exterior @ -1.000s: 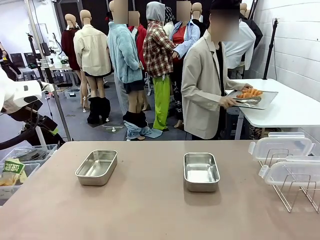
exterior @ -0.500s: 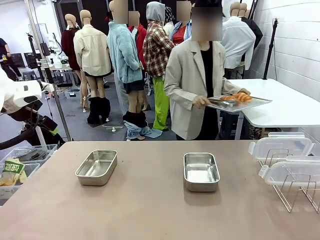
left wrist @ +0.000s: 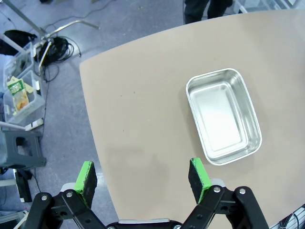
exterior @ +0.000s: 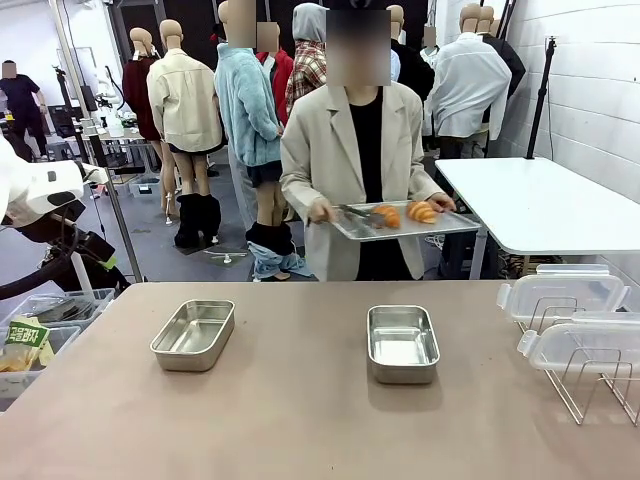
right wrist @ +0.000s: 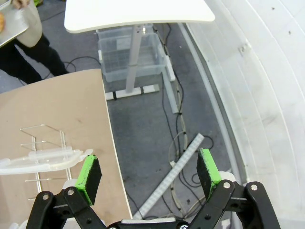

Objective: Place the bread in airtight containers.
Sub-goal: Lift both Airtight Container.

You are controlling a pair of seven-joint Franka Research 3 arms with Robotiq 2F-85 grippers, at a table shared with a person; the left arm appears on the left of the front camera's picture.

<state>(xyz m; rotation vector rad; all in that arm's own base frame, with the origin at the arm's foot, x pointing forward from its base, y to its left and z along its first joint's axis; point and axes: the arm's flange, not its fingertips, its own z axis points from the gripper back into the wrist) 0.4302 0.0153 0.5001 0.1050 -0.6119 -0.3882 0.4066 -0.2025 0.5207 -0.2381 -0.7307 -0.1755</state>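
Golden-brown bread (exterior: 388,214) lies on a tray (exterior: 455,222) carried by the person (exterior: 350,150) beyond the table (exterior: 300,420), behind the right steel pan (exterior: 402,343), well apart from the wide-open, empty left gripper (left wrist: 142,168) and right gripper (right wrist: 148,168).

The person (exterior: 355,170) has turned away from the white side table (exterior: 540,200) and now faces my counter (exterior: 300,420), carrying the tray (exterior: 450,223) of bread (exterior: 388,214).
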